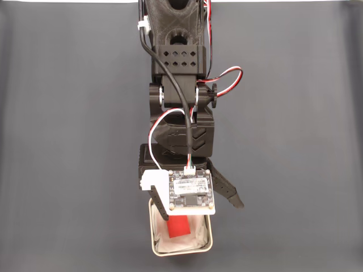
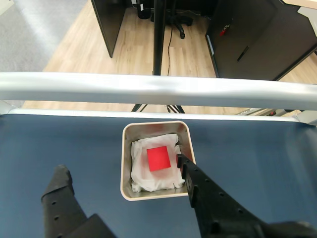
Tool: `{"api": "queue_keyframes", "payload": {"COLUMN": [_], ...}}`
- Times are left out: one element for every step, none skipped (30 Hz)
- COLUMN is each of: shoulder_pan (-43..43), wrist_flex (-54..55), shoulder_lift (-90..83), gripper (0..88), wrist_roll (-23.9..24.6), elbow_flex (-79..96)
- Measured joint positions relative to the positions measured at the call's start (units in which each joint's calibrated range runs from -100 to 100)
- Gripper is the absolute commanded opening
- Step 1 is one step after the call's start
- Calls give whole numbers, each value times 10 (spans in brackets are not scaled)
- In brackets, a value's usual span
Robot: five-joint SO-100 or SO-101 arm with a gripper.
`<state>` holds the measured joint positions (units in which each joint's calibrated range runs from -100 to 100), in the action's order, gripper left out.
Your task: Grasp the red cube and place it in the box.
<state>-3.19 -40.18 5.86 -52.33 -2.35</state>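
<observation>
While the red cube (image 2: 159, 158) lies on the box's (image 2: 127, 163) white lining, gripper (image 2: 121, 166) spread wide above, no legible writing

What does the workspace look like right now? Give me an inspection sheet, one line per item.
Surface: dark mat covering the table, bare around the tin.
Job's things: red cube lies inside the box, on its white paper lining; no finger touches it.
Clutter: nothing seen.
Grippers: gripper open above the box, one fingertip over the box's right rim in the wrist view, the other over the mat to the left.
Cables: black cable and red-white wires run down the arm to a small circuit board.
Surroundings: metal rail along the table's far edge; wooden floor, dark cabinets and a stand pole beyond.
</observation>
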Motion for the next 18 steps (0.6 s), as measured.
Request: {"api": "queue_keyframes", "payload": {"shoulder_pan": [0,0,0,0,0,0,0,0,0,0,0,0,0,0,0,0,0,0], "wrist_flex": [1,2,2,2,3,3,3,4,4,4,4,4,5,7,10,11,13,14], "shoulder_lift": [0,0,0,0,0,0,0,0,0,0,0,0,0,0,0,-1,-2,-3], "gripper": [475,475,475,475,475,475,475,475,475,475,473,470,445,410,366,300,234,171], "wrist_roll": [0,0,0,0,0,0,0,0,0,0,0,0,0,4,7,10,12,15], "elbow_flex": [0,0,0,0,0,0,0,0,0,0,0,0,0,0,0,0,0,0]}}
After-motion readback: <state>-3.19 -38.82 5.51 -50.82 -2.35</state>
